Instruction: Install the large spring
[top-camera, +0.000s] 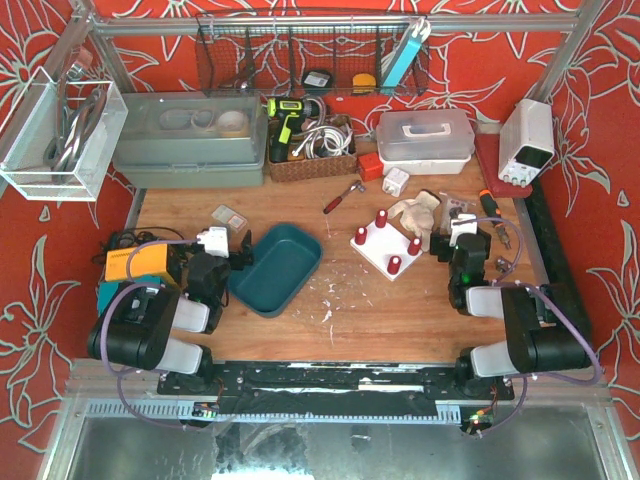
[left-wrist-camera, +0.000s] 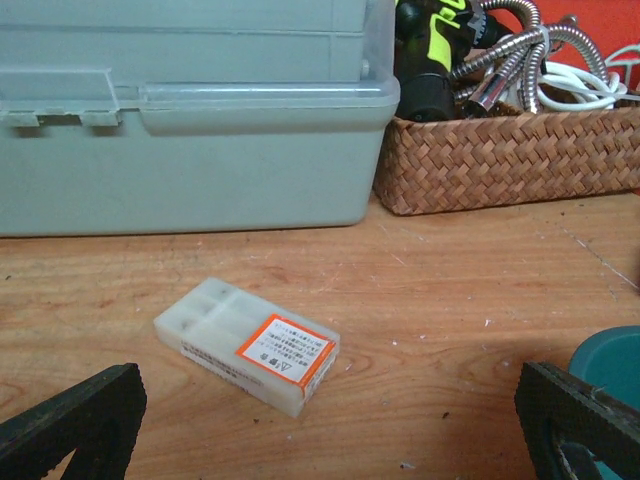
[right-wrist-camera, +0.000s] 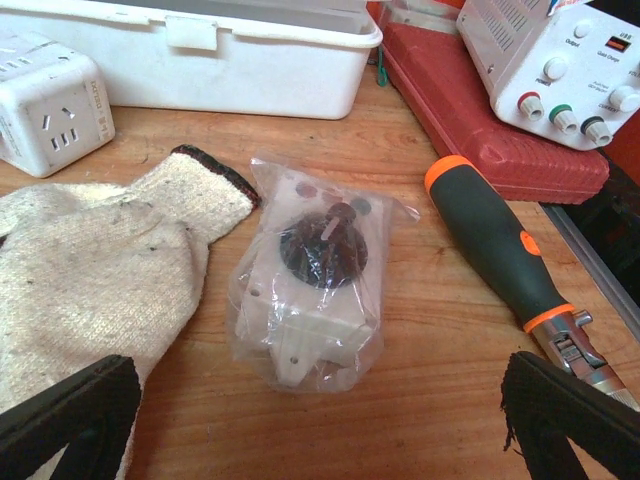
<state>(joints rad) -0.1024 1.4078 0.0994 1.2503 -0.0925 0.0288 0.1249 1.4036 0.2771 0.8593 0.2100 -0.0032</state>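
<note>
Holding hoses (left-wrist-camera: 510, 55), the wicker basket (left-wrist-camera: 510, 160) sits beside a grey bin (left-wrist-camera: 190, 150); left fingers (left-wrist-camera: 70, 425) and right fingers (right-wrist-camera: 60, 415) released.

The white square board (top-camera: 386, 246) with four upright red pegs (top-camera: 381, 217) lies flat, turned diagonally, mid-way across the table (top-camera: 400, 305).
</note>
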